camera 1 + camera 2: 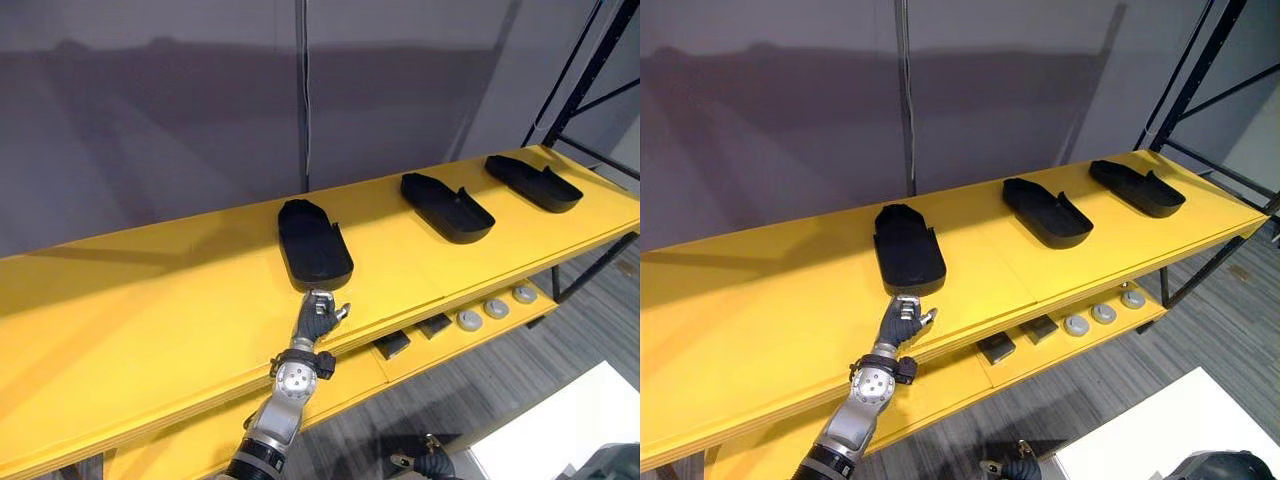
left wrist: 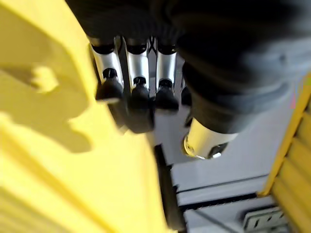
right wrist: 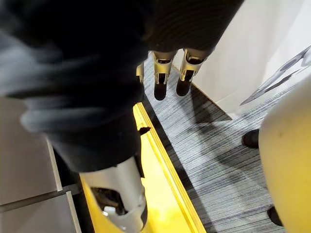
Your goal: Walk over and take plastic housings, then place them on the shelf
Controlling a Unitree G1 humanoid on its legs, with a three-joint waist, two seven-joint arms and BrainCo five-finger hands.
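Black plastic housing (image 1: 314,245) just beyond left hand (image 1: 317,318) fingertips on yellow shelf (image 1: 150,330); fingers straight, holding nothing. Right hand (image 3: 159,77) relaxed, empty, above floor (image 3: 214,160).

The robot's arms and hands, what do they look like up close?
The left arm is a silver-grey tube with a round bolted joint at the wrist. A dark ribbed cover wraps the wrist and back of the left hand. Its fingers are silver with dark rounded tips; the thumb is a stubby silver cylinder. The right hand looks the same.
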